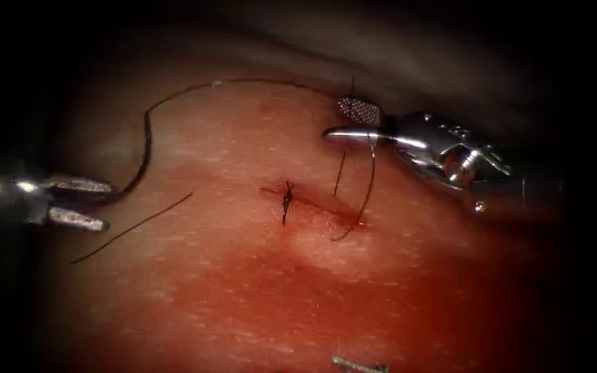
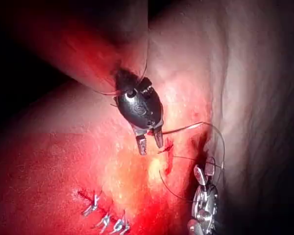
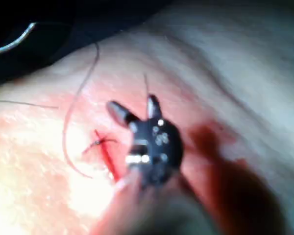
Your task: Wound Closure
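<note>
Endoscope view: left hand [image 1: 105, 205] open, needle [image 1: 148, 135] between its jaws — right hand [image 1: 332, 119] open, empty; knot [image 1: 287, 200] on cut [image 1: 312, 206], needle [image 3: 12, 43] off tissue [image 1: 243, 290].

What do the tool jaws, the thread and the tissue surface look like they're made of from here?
Right tool: bright polished metal by its highlights, with a cross-hatched grip face on its open upper jaw. Left tool: metal too, duller and greyer, jaws open around the needle. Thread: thin dark strand, probably a smooth synthetic filament, since it holds springy curves. Tissue: soft, moist, pale flesh, glistening, stained with red fluid.
</note>
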